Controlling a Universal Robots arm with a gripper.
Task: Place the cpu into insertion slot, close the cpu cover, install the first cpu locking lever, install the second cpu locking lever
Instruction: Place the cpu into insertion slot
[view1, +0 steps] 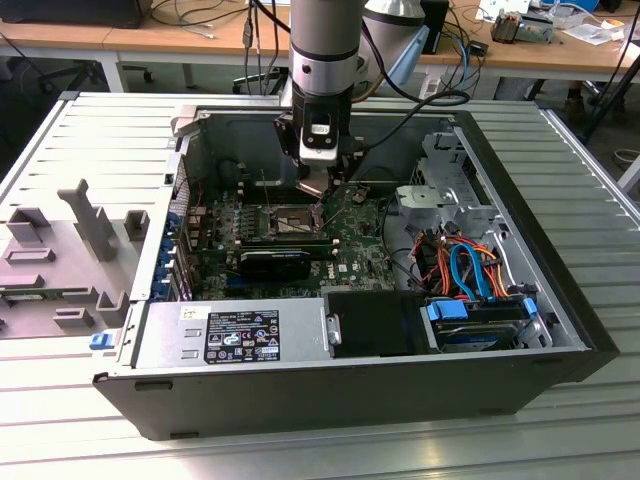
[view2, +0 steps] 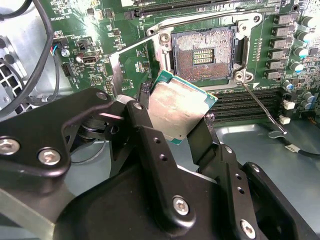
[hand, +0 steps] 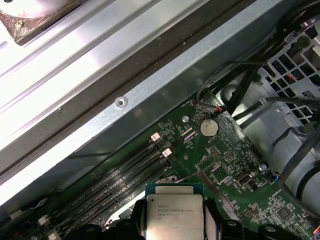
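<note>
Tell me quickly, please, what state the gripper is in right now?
The gripper is shut on the cpu, holding it tilted near the insertion slot, not yet in it.

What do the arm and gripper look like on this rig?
Arm: silver-grey round tube with a darker band at the joint, and black cables hanging beside it. A black-and-white block sits at the wrist. Gripper: black metal linkage fingers made of flat bars with small holes and silver screw heads.
</note>
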